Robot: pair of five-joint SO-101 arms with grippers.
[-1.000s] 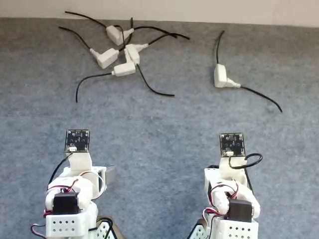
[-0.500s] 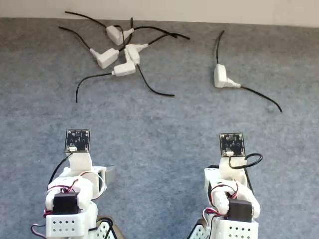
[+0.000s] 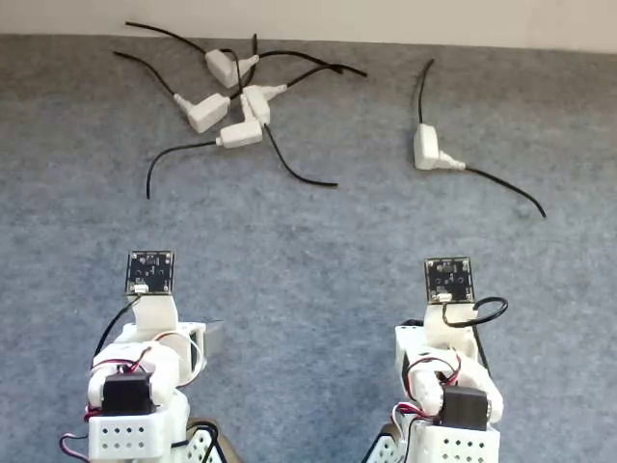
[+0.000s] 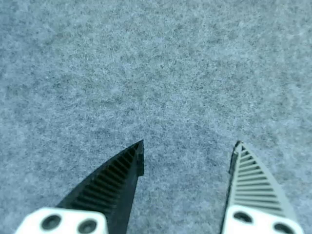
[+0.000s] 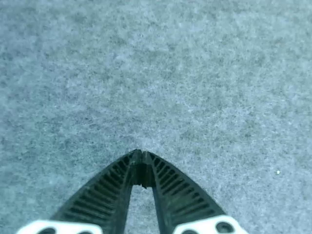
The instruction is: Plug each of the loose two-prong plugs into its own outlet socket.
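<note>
Wide open, the left gripper [image 4: 189,148] hangs over the grey felt-like table cover [image 4: 156,58]. Its black ribbed finger [image 4: 122,175] and its pale grey ribbed finger [image 4: 251,175] stand well apart, and nothing is held between them. The right gripper [image 5: 141,168] is fully closed: its two black ribbed fingers [image 5: 105,195] touch each other at the tips, and nothing is caught there.

In the high view the left arm [image 3: 145,386] sits at 7 o'clock on the table and the right arm [image 3: 448,386] at 5 o'clock, both near the close edge.

The group of four small white plastic plug and socket bodies [image 3: 236,106] lies at 11 o'clock on the table. These bodies lie close together, and their thin black cables [image 3: 299,174] cross one another. Seen from the left arm, the group is between 12 and 1 o'clock and well apart from it.

The separate white plastic plug body [image 3: 427,147] lies at 1 o'clock on the table, at about 12 o'clock from the right arm and also well apart. One black cable leaves it toward 12 o'clock and another toward 4 o'clock. It cannot be told whether this body is already joined with a second piece or only touches it.
</note>
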